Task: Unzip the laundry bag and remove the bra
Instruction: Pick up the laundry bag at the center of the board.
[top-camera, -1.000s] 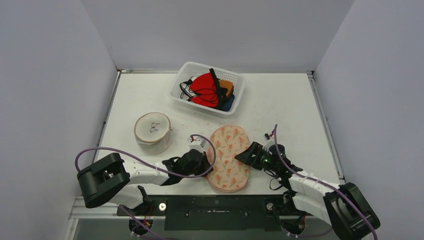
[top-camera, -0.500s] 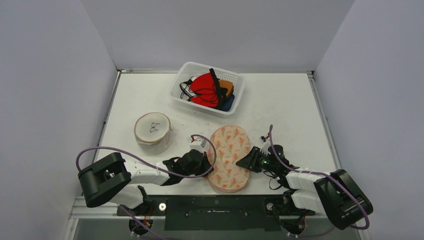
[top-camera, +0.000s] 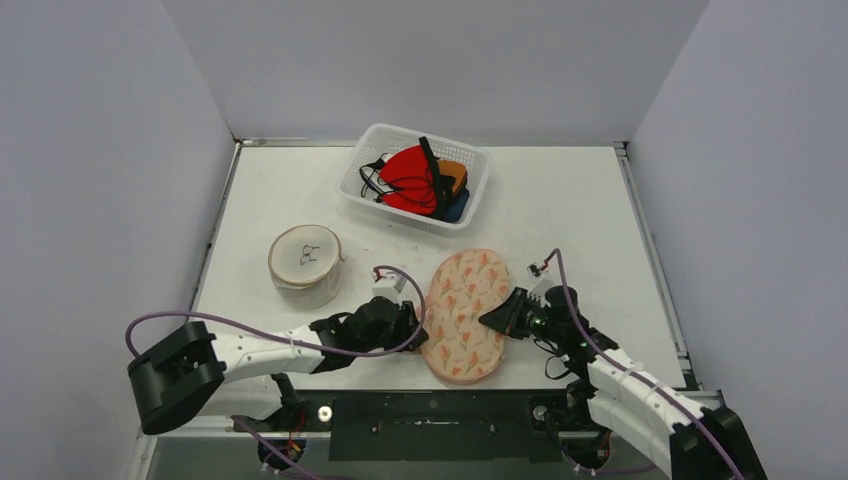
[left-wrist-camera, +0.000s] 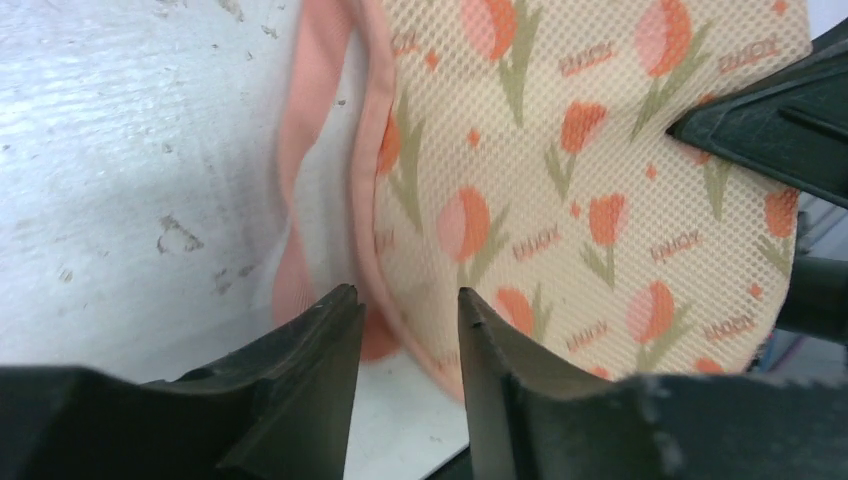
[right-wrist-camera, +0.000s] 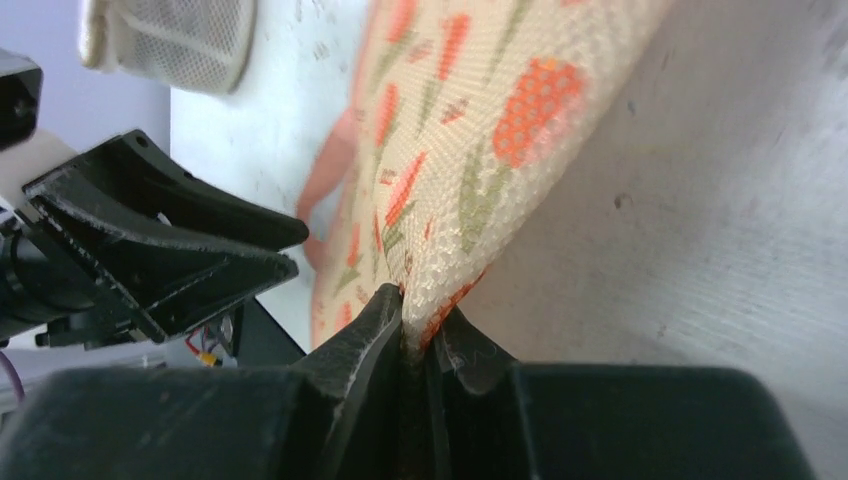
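The laundry bag (top-camera: 465, 312), an oval mesh pouch printed with orange tulips and edged in pink, lies near the table's front edge between both arms. My left gripper (top-camera: 414, 330) is at its left edge. In the left wrist view that gripper (left-wrist-camera: 405, 295) is open, the bag's pink rim (left-wrist-camera: 368, 200) just beyond its fingertips and unpinched. My right gripper (top-camera: 488, 320) is at the bag's right side. The right wrist view shows it (right-wrist-camera: 420, 300) shut on a fold of the bag's mesh (right-wrist-camera: 450, 130). The bra is hidden.
A white plastic basket (top-camera: 366, 168) with red, orange and dark garments stands at the back centre. A round beige mesh pouch (top-camera: 305, 262) sits left of the bag. The table's front edge and a black rail lie just below the bag.
The right gripper closed on the bag's right edge, and the left gripper opened off its left rim. The bag has shifted slightly to the right and tilted.
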